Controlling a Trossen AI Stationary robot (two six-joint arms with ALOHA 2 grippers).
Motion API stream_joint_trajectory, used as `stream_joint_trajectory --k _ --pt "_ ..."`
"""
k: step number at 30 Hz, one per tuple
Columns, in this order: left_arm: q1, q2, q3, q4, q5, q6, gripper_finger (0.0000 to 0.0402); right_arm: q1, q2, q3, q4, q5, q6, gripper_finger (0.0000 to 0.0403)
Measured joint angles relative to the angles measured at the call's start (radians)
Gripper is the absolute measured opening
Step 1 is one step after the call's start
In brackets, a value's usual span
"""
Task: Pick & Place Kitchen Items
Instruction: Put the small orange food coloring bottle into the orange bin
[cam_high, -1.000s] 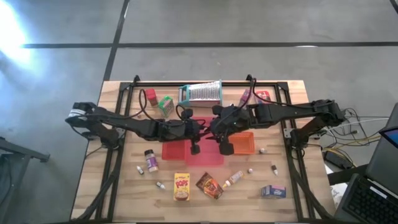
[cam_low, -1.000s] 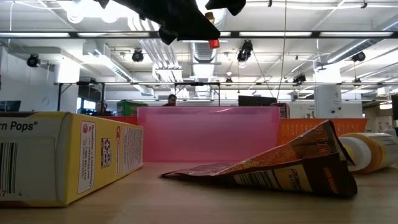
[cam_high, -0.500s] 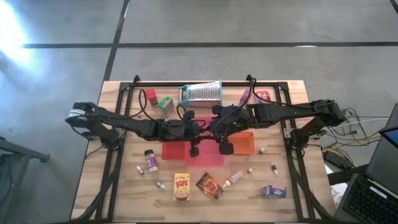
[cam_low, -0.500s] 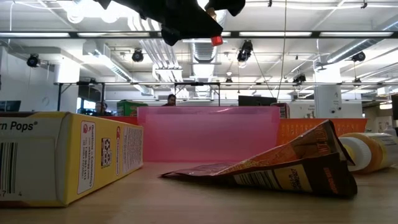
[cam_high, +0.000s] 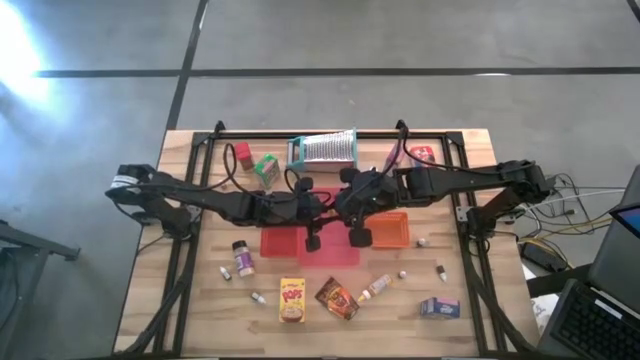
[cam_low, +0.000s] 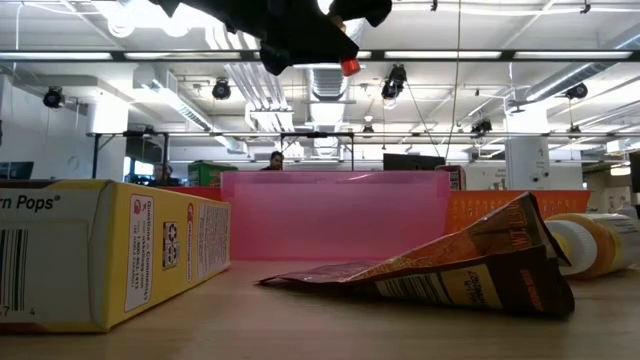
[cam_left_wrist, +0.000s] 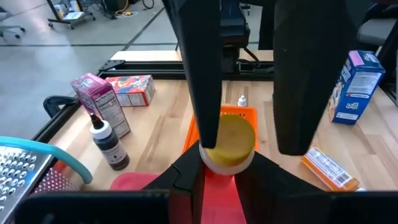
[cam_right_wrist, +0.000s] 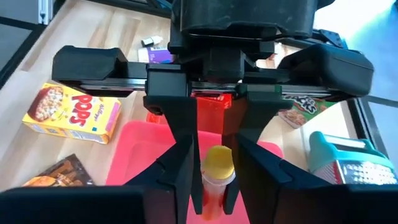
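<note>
A small bottle with a yellow cap and an orange-red body hangs upright in the air over the red tray, at the table's middle. My left gripper comes from the left and is shut on it. My right gripper comes from the right and faces the left one. It is open, with one finger close beside the cap and the other finger a gap away. In the low view the bottle's red end shows under the dark grippers. My left gripper pinches the bottle's body just below the cap between its two fingers. The fingers come from the table's left, slanting a little downward. The bottle stands upright, cap up, lifted clear above the red tray. My right gripper: whether its near finger touches the cap, I cannot tell.
An orange tray lies right of the red one. Toward the near edge lie a yellow box, a brown packet, a blue-purple box and a spice jar. At the far edge stand a grater, a green box and a pink box.
</note>
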Motion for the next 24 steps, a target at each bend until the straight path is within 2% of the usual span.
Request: stream_joint_trajectory --k 17,24 --pt "-0.001 -0.002 0.0 0.005 0.003 0.001 0.008 -0.007 0.0 0.006 -0.017 0.008 -0.005 0.0155" --pt "-0.001 -0.002 0.0 0.031 0.002 0.005 0.008 -0.007 0.0 0.003 -0.015 0.006 -0.008 0.014"
